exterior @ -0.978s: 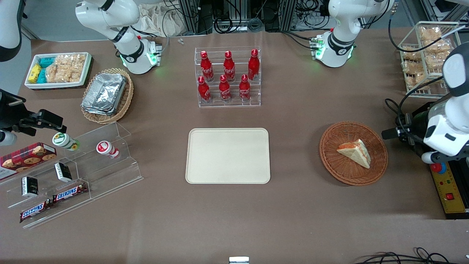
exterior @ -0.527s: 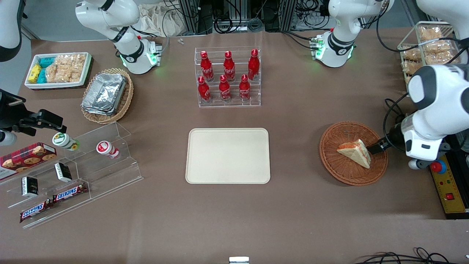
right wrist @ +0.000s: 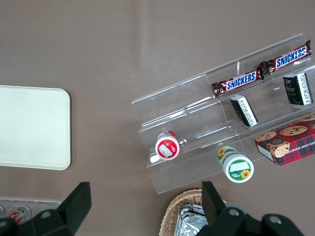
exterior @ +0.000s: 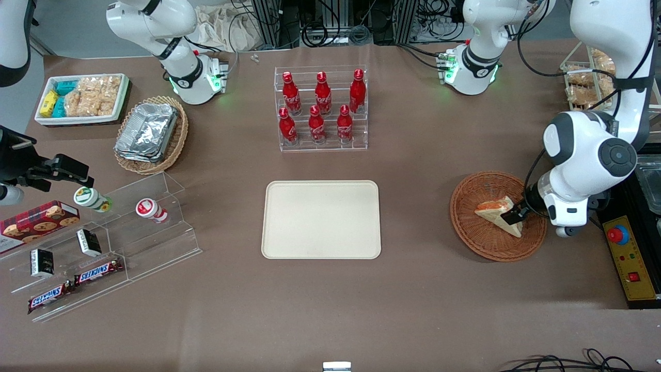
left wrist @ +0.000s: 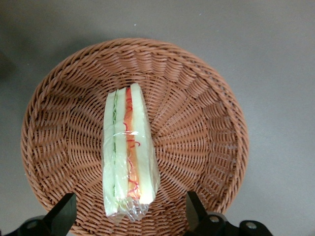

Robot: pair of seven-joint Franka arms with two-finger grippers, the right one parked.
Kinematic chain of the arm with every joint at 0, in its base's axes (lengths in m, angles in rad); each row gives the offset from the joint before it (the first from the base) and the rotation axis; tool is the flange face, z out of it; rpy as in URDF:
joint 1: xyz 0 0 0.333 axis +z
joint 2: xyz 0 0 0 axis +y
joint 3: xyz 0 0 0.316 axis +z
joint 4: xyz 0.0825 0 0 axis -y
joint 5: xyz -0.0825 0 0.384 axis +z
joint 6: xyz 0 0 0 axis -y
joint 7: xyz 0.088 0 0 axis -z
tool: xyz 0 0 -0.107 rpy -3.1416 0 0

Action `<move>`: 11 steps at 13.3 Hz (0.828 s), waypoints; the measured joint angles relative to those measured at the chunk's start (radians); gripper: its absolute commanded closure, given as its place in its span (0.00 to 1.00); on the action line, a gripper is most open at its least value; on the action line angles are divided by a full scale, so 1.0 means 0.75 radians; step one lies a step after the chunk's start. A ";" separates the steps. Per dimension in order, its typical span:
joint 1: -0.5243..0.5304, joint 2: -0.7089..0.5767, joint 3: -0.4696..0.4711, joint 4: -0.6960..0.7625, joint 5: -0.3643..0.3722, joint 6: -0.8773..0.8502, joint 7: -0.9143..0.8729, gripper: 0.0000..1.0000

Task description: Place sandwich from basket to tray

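Observation:
The sandwich (exterior: 494, 213) is a pale bread wedge in clear wrap, with orange-red and green filling, lying in the round reddish-brown wicker basket (exterior: 467, 222). In the left wrist view the sandwich (left wrist: 129, 152) lies across the middle of the basket (left wrist: 197, 123). My left gripper (exterior: 515, 215) hovers over the sandwich's end toward the working arm's end of the table. It is open, with both fingertips still well above the wedge and not touching it. The cream-beige tray (exterior: 321, 219) lies flat at the table's middle and also shows in the right wrist view (right wrist: 29, 127).
A clear rack of red bottles (exterior: 321, 108) stands farther from the camera than the tray. A tan wicker basket with foil trays (exterior: 151, 134), a white tray of snacks (exterior: 81, 98) and a clear stepped stand (exterior: 103, 243) lie toward the parked arm's end. A yellow control box (exterior: 632, 263) sits beside the basket.
The left arm has come down over the basket. The gripper is now above the sandwich's end. The sandwich has not moved.

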 measured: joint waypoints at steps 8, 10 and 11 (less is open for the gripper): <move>0.002 0.102 0.011 -0.044 0.000 0.084 -0.007 0.01; 0.002 0.128 0.011 -0.044 0.000 0.109 -0.012 0.40; 0.002 0.145 0.011 -0.044 0.000 0.129 -0.019 0.67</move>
